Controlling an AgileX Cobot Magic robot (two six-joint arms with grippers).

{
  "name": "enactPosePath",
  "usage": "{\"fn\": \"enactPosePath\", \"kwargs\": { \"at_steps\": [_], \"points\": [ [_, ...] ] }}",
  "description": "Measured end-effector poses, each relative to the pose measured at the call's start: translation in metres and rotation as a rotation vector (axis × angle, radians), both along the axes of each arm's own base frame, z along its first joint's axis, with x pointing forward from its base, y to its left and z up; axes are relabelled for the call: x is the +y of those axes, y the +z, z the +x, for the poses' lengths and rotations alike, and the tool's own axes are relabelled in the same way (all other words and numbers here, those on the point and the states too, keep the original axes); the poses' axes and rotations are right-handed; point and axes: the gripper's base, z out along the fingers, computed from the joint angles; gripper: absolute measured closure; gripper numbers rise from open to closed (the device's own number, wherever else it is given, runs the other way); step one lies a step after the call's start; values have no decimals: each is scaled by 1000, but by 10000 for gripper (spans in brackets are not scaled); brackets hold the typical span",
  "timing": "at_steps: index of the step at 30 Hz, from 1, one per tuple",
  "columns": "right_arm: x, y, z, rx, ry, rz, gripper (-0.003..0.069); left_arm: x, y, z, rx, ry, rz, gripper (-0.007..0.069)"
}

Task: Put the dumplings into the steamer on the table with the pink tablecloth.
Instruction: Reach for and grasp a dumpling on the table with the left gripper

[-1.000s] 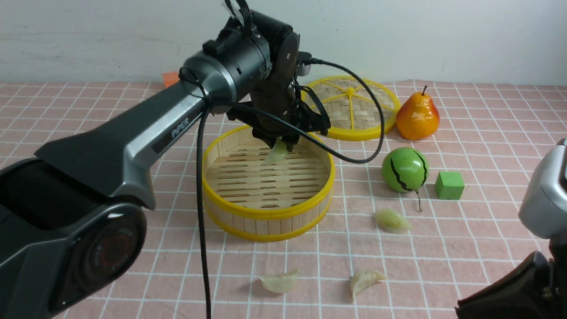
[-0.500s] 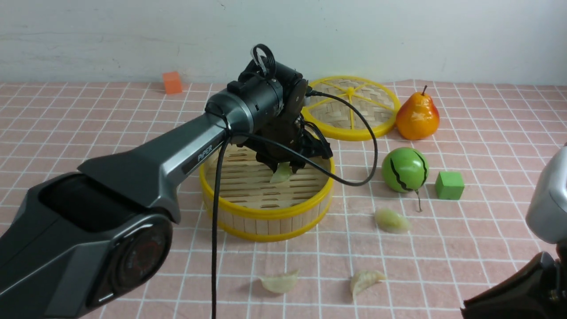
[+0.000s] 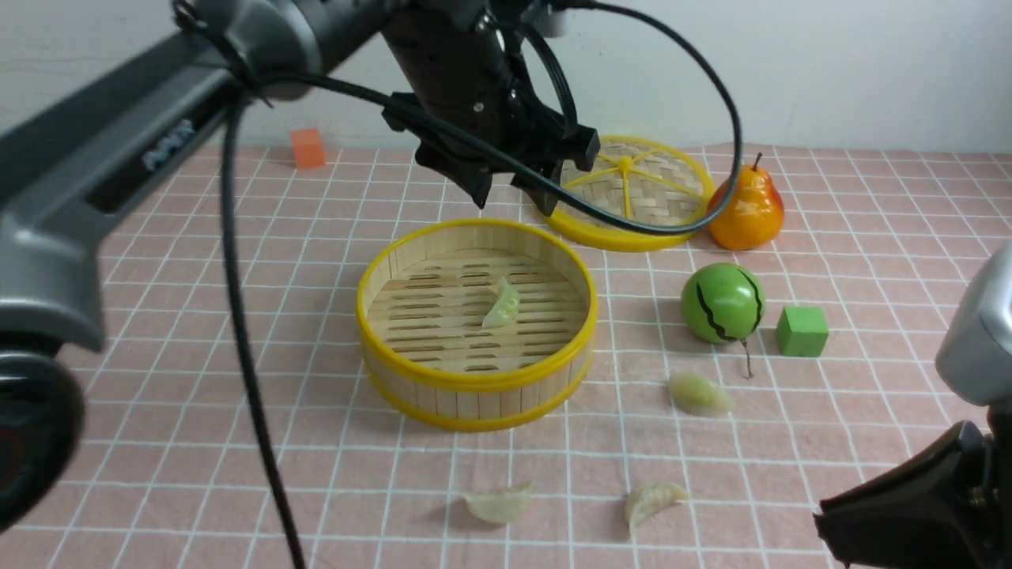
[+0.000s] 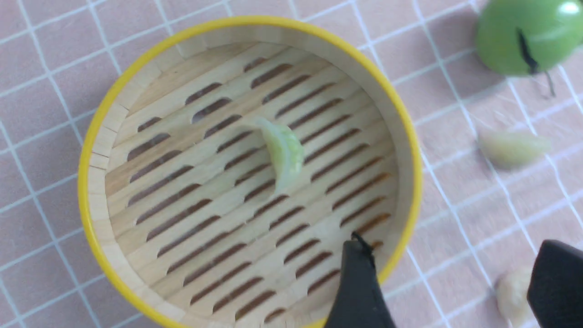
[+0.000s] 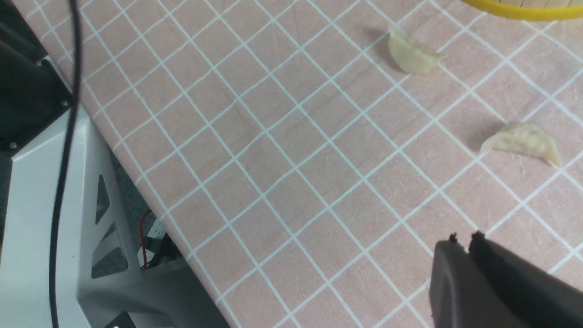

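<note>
**One dumpling in steamer, left gripper empty**

Front: left gripper [image 3: 514,201] hung spread wide, empty, above the round bamboo steamer [image 3: 474,403]. One pleated translucent dumpling [image 3: 501,303] lay on its slatted floor. Three more lay on the gridded pink cloth [image 3: 166,371].
Left wrist: the crescent lay curved across the slats.
Right wrist: right gripper [image 5: 463,238], black fingers pressed together, held nothing.
</note>
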Motion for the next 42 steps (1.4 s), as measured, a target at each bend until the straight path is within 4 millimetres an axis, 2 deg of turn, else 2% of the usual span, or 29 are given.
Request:
{"fn": "enactPosePath", "kwargs": {
  "at_steps": [1, 2, 5, 8, 9, 10, 11, 12, 18, 22, 24, 25, 26, 29, 30, 32, 35, 40, 42],
  "points": [
    [0, 0, 0, -3, -1, 1, 609, 0, -2, -2, 6, -9, 8, 156],
    [0, 0, 1, -9, -2, 1, 607, 3, 6, -23, -4, -98, 37, 156],
    [0, 1, 2, -27, 1, 0, 604, 3, 1, -49, 5, -257, 106, 156],
    [0, 1, 2, -34, 9, -4, 599, 0, -20, -74, 31, -453, 201, 156],
    [0, 1, 2, -34, 9, -4, 599, 0, -19, -75, 29, -455, 200, 156],
    [0, 0, 1, -29, 15, -7, 596, 0, -34, -83, 49, -529, 236, 156],
    [0, 0, 1, -28, 17, -9, 596, 0, -34, -83, 49, -529, 236, 156],
    [0, -1, -1, -17, 27, -19, 596, -1, -50, -86, 65, -568, 256, 156],
    [-8, -3, -11, -2, 57, -109, 589, -4, -98, -81, 71, -621, 286, 156],
    [-15, 3, -19, -64, 39, -117, 585, -11, -120, -73, 85, -636, 300, 159],
    [-19, 11, -27, -132, 19, -99, 583, -16, -141, -66, 111, -642, 314, 170],
    [-19, 11, -27, -132, 19, -99, 583, -17, -144, -65, 117, -642, 316, 172],
    [-21, 14, -30, -163, 9, -86, 582, -19, -158, -62, 146, -646, 327, 183],
    [-21, 16, -32, -177, 5, -82, 579, -23, -183, -57, 198, -650, 346, 205],
    [-21, 16, -32, -177, 5, -82, 578, -23, -183, -57, 198, -650, 346, 207],
    [-21, 16, -31, -180, 4, -83, 575, -25, -200, -54, 223, -651, 356, 228],
    [-22, 16, -31, -183, 3, -86, 574, -26, -208, -52, 229, -651, 361, 258],
    [-22, 17, -29, -205, -11, -80, 571, -26, -208, -53, 233, -651, 362, 354],
    [-22, 18, -28, -213, -16, -78, 568, -26, -207, -54, 243, -654, 365, 368]
  ]
}}
